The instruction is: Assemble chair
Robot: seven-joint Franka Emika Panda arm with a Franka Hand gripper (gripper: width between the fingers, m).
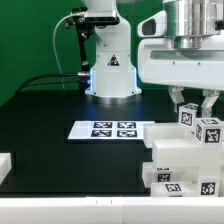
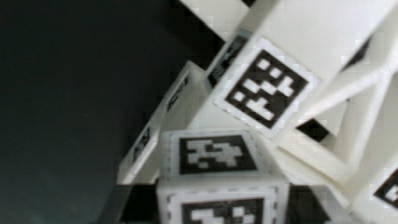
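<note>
A: Where the exterior view comes nearest, what lies on the table [image 1: 50, 110]?

B: Chunky white chair parts [image 1: 175, 165], heaped at the exterior view's lower right, with tags on their faces. Another white block [image 1: 5, 165] sits at the lower left edge, well apart.

A: And the gripper [image 1: 198, 103]?

B: Right above that heap. Its fingers [image 1: 186, 101] reach down on either side of a tagged white piece [image 1: 207, 130] standing at the top of the pile.

A: Are they closed on it?

B: They stand partly closed, about that piece's width apart. The wrist view is filled with tagged white parts [image 2: 263, 85] right up close, but I cannot tell whether the pads actually press the piece.

A: Farther back?

B: The marker board [image 1: 108, 129] lies flat near the table's middle, just beside the heap. Behind it stands the arm's base [image 1: 110, 70].
</note>
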